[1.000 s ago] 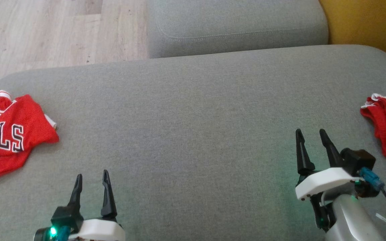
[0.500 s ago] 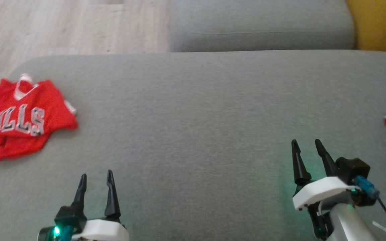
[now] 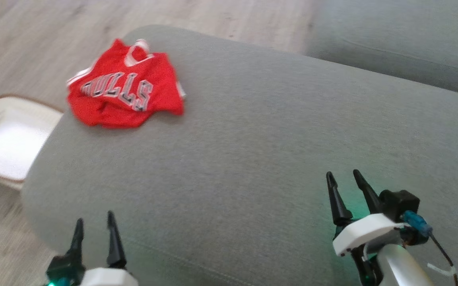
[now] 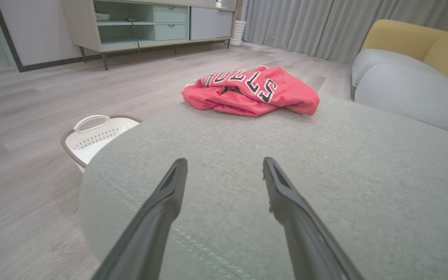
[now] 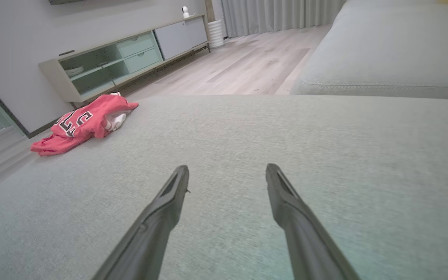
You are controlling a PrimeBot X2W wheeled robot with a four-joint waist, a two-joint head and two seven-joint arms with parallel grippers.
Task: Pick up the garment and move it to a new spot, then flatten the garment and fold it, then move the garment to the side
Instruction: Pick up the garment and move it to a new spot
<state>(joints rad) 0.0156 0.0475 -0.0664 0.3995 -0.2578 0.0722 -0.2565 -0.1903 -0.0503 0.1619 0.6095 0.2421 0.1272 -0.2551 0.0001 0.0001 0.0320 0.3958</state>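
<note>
The garment (image 3: 125, 94) is a red jersey with white trim and block lettering, lying crumpled near the far left corner of the grey couch seat (image 3: 253, 151). It also lies ahead of the left wrist camera as a rumpled heap (image 4: 249, 91) and off to the left in the right wrist view (image 5: 84, 122). My left gripper (image 3: 95, 225) stands open over the seat's near left edge, well short of the garment. My right gripper (image 3: 344, 180) stands open over the near right of the seat, empty.
A white laundry basket (image 3: 8, 139) with a brown rim stands on the wooden floor left of the couch, also in the left wrist view (image 4: 95, 134). Another grey cushion (image 3: 404, 43) lies beyond the seat. A low sideboard (image 4: 146, 23) stands against the far wall.
The head camera has swung to the left: the red jersey now sits nearer the picture's middle, the basket has come into view, and the red cloth at the right has left it. Both grippers stay open.
</note>
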